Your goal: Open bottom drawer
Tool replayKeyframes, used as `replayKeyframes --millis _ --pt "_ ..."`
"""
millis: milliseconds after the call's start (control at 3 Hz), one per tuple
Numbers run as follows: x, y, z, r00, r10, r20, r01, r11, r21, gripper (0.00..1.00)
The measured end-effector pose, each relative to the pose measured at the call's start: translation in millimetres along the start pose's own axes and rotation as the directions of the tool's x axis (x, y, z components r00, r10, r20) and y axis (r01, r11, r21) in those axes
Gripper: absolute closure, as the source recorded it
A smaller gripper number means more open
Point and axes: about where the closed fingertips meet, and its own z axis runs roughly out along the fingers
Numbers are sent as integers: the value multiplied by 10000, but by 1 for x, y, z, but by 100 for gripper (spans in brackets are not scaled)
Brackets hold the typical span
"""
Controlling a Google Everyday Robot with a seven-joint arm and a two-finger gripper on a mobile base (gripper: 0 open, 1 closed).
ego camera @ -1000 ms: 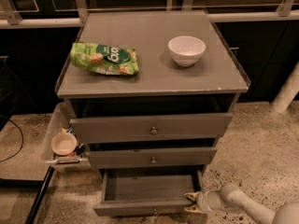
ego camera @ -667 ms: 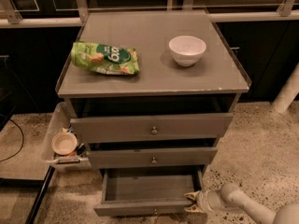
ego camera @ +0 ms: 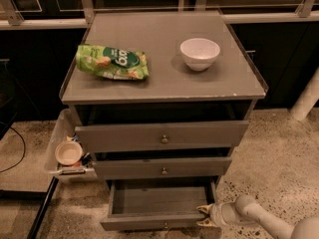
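The narrow grey flat-fronted bottom drawer (ego camera: 144, 222) stands pulled out. The robot's pale gripper (ego camera: 203, 216) is at that drawer's right front corner. Above the drawer, a green snack bag (ego camera: 112, 62) and a white round bowl (ego camera: 200, 53) rest on the grey tabletop (ego camera: 169, 81).

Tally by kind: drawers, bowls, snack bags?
Drawers: 3 (top drawer, middle drawer, bottom drawer pulled open)
Bowls: 2 (white bowl on top, small bowl in side bin)
Snack bags: 1 (green bag)
Total: 6
Gripper sits by the bottom drawer's right front corner.
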Motion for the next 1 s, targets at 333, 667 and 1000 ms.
replayKeyframes --millis 333,667,1000 --pt "-3 -5 2 9998 90 204 -86 9998 -200 35" --pt "-8 9 3 9984 72 562 -28 9969 -785 37" --pt "-12 35 -9 9966 -113 810 204 9935 -1123 61"
